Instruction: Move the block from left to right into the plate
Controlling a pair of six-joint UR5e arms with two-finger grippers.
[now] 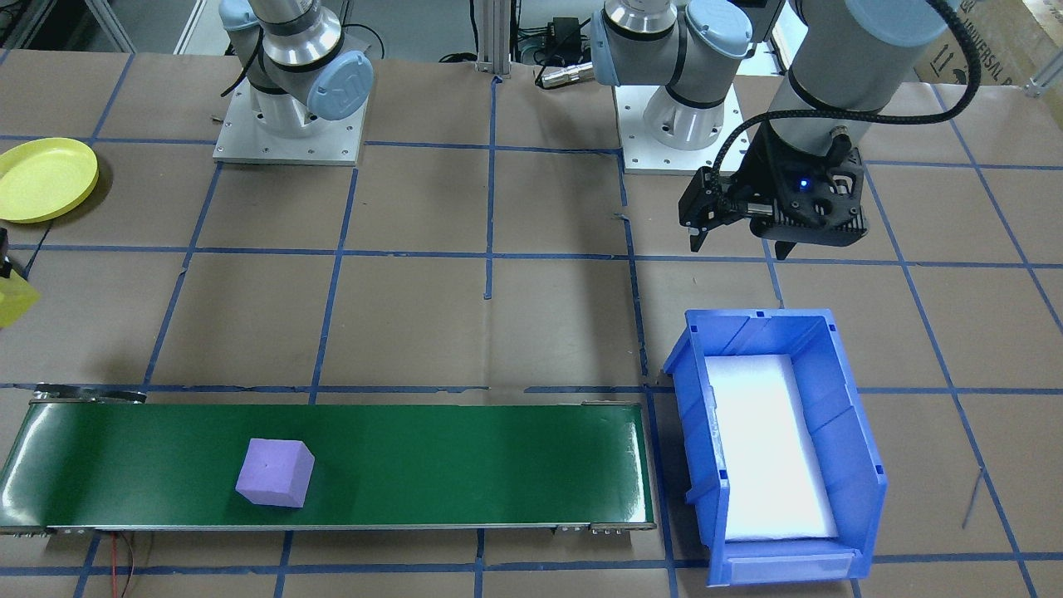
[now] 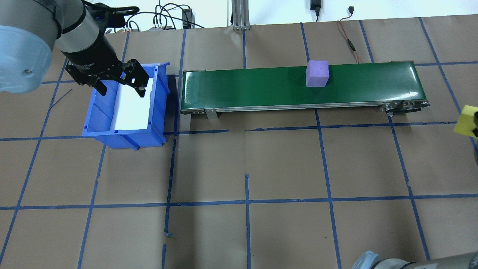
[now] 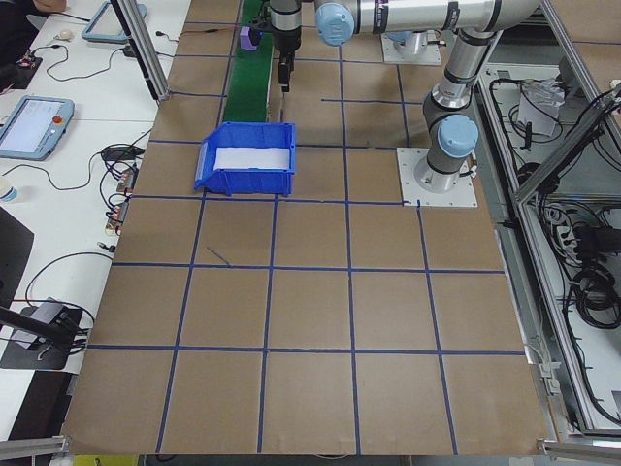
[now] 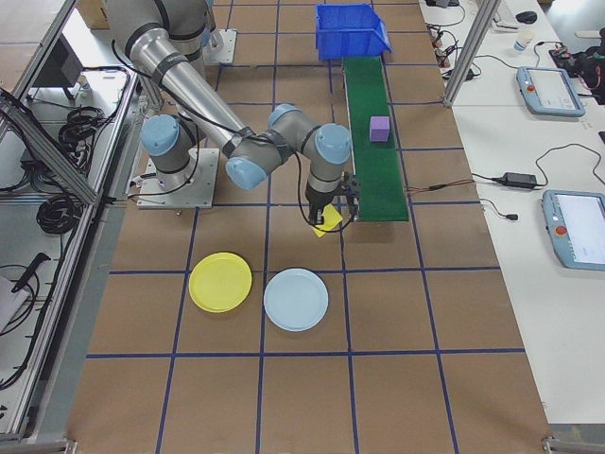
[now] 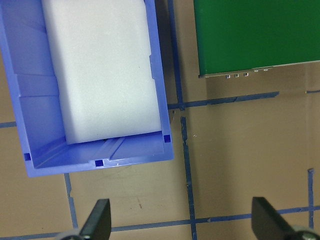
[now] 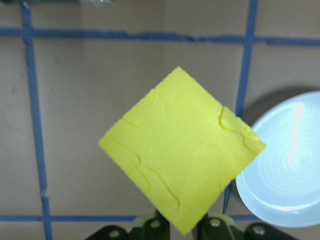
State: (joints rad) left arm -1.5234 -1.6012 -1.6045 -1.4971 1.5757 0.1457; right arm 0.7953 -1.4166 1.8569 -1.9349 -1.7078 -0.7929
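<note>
We hold the yellow block (image 6: 181, 152) pinched in our right claw (image 6: 181, 227), hanging corner-down clear of the worktop (image 2: 283, 164); in the right wrist view it fills the middle of the frame, and the pale blue plate (image 6: 282, 165) peeks in at the right edge, partly behind the block's right corner. That is the relation the coming move turns on, as we judge it: the plate lies off to one side of the block and lower, not under it, so the arm has to travel sideways before letting go. In the right side view the same claw (image 4: 333, 219) sits just above centre, the pale blue plate (image 4: 296, 299) below it and slightly left, the yellow plate (image 4: 220, 282) further left; the task does not say which plate is meant, but the pale blue one is nearer. Our left claw (image 2: 120, 83) hangs spread and empty over the blue bin (image 2: 123, 132) at upper left of the overhead view. A purple block (image 2: 317, 73) sits on the green belt (image 2: 261, 87), well apart from both claws.
</note>
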